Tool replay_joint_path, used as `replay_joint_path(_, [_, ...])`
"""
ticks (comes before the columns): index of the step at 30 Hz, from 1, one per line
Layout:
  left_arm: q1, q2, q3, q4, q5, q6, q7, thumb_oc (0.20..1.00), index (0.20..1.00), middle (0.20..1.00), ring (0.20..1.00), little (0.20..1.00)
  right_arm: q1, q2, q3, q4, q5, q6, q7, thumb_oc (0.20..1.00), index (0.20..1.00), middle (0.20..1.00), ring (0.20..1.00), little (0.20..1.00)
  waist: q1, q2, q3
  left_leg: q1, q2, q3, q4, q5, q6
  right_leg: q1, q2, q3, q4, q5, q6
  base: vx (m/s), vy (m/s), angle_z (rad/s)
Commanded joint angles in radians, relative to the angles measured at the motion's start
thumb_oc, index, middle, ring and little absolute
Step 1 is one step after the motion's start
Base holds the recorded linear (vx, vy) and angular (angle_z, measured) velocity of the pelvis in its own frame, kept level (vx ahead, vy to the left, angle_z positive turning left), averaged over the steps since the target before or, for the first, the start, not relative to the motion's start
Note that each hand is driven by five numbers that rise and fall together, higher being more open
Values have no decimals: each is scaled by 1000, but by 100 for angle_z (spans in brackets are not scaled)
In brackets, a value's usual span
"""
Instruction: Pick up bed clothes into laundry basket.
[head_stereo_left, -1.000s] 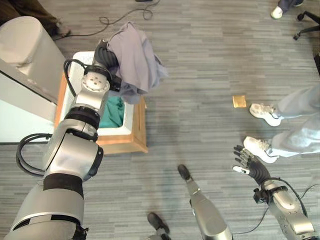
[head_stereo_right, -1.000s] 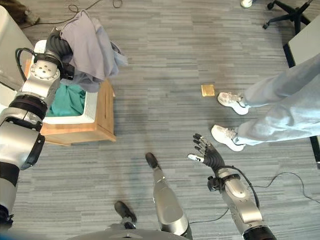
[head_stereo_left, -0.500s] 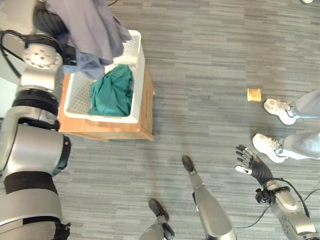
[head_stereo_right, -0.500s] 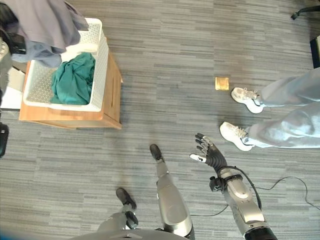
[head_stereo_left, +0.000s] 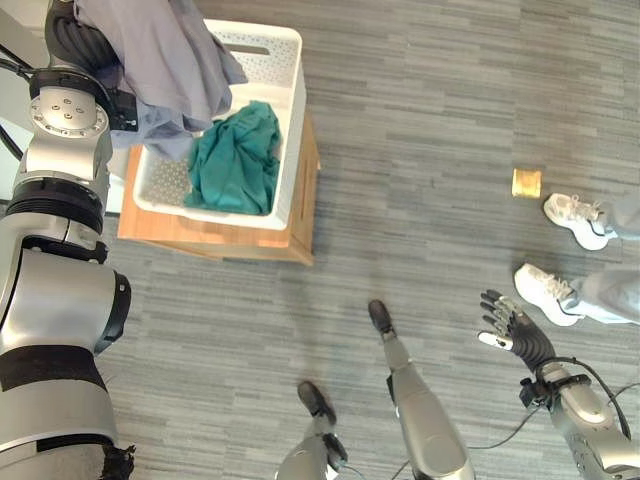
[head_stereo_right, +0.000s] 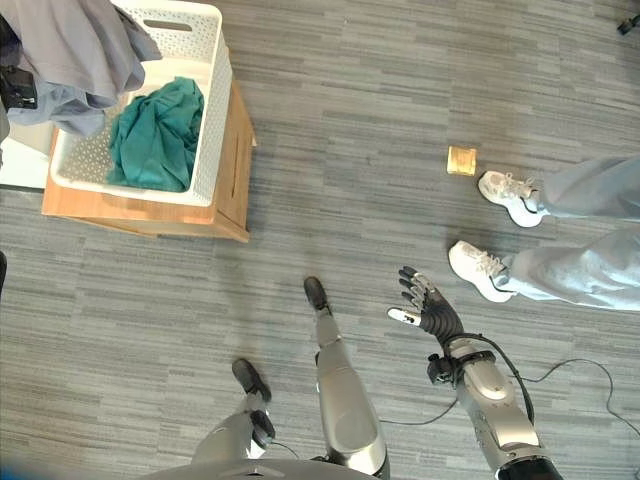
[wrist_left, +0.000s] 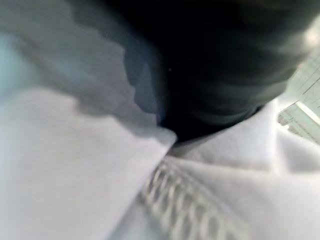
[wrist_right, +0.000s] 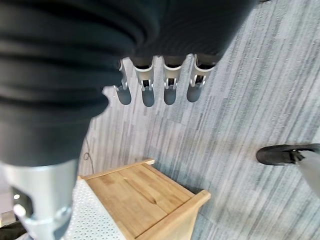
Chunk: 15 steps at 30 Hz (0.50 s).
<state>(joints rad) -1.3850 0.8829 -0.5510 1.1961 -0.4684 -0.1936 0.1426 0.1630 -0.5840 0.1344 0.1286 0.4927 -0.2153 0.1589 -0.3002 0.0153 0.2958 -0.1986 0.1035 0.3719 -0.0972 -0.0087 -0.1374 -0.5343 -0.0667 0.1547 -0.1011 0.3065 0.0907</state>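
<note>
A white perforated laundry basket (head_stereo_left: 296, 120) stands on a low wooden stand (head_stereo_left: 215, 236) at the upper left. A teal garment (head_stereo_left: 236, 160) lies bunched inside it. A pale grey cloth (head_stereo_left: 165, 60) is draped over my left hand (head_stereo_left: 85, 45), raised above the basket's left side; the cloth's lower edge hangs into the basket. In the left wrist view the hand's dark cover (wrist_left: 225, 60) lies against folds of the grey cloth (wrist_left: 75, 170). My right hand (head_stereo_left: 515, 330) hangs open and empty low at the right above the floor, its straight fingers (wrist_right: 170, 82) in a row.
A person's legs in light trousers and white shoes (head_stereo_left: 545, 292) stand at the right edge, close to my right hand. A small yellow-brown square (head_stereo_left: 526, 182) lies on the grey striped floor. A white surface (head_stereo_right: 18, 168) borders the stand on the left.
The whole view has shifted, bringing the basket more into view. The grey cloth on my left arm now hangs over the basket's left side, uncovering the teal garment. The right hand barely moved.
</note>
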Motion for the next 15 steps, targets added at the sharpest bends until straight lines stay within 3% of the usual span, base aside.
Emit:
replay_joint_path(1, [-107,77,-7,-11,-22,-78,7,1000,1000,1000,1000,1000,36,-27,-50,-47,55,-58,5,1000,1000,1000,1000,1000,-13,-4,4,-1,27,-45,10,58,-19,73,-33,12,14,-97,100,0,0,0])
replay_joint_path(15, [-70,62,33,-76,-79,-113,28,1000,1000,1000,1000,1000,66,-44,-48,-18,37,-55,8,1000,1000,1000,1000,1000,22,15,-6,19,19,-69,10,53,-18,110,-43,-8,14,-112,99,-8,-3,5])
